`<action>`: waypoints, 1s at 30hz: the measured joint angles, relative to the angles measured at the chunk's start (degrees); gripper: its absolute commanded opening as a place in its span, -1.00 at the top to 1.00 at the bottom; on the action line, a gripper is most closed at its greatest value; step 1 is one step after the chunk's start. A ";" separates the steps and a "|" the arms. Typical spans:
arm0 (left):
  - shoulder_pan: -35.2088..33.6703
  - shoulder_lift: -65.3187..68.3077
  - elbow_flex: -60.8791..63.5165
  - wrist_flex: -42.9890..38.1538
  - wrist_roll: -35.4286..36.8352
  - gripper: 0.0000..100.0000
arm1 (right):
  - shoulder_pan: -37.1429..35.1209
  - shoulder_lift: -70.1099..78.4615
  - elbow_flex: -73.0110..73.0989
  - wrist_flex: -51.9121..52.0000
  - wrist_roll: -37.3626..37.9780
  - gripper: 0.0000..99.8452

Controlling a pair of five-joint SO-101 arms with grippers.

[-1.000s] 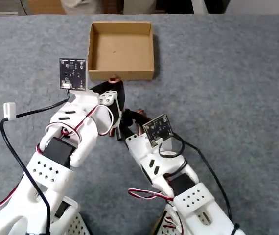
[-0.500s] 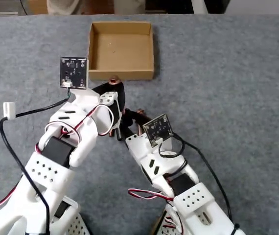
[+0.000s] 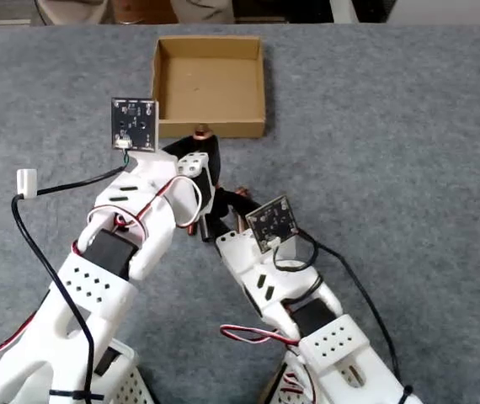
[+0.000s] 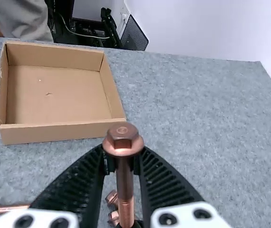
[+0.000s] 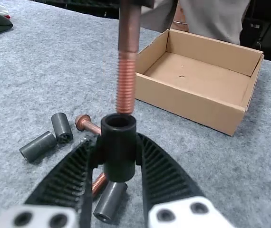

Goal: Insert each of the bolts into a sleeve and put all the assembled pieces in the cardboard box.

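Note:
My left gripper is shut on a copper bolt, head up and upright. In the right wrist view the bolt hangs with its threaded tip just above the mouth of a black sleeve, which my right gripper is shut on and holds upright. From above, the two grippers meet near the bolt head, just in front of the cardboard box, which holds nothing. Three more sleeves and loose bolts lie on the grey felt below.
Both white arms crowd the lower middle of the high view, with wires and camera boards on them. A loose bolt lies on the felt beside the left gripper. A person stands beyond the table's far edge.
The left arm has shifted slightly toward the box, carrying the bolt with it. The right arm has stayed put.

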 measured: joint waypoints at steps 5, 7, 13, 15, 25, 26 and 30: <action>0.00 0.00 0.09 -0.09 0.00 0.96 | 0.00 0.00 0.00 0.00 0.00 1.00; 0.00 0.00 0.09 -0.09 0.00 0.96 | 0.00 0.00 0.00 0.00 0.00 1.00; 0.00 0.00 0.09 0.09 0.00 0.96 | 0.00 0.00 0.00 0.00 0.00 1.00; 0.00 0.00 0.00 1.14 -0.09 0.96 | 0.00 0.00 0.00 0.00 0.09 1.00; 0.00 -0.18 -1.23 4.84 0.00 0.96 | -0.18 0.00 0.00 0.00 0.09 1.00; 0.00 -0.18 -1.23 4.84 0.00 0.96 | -0.18 0.09 0.00 0.00 0.09 1.00; 0.00 -0.18 -1.23 4.84 0.00 0.96 | -0.18 0.09 0.00 0.00 0.09 1.00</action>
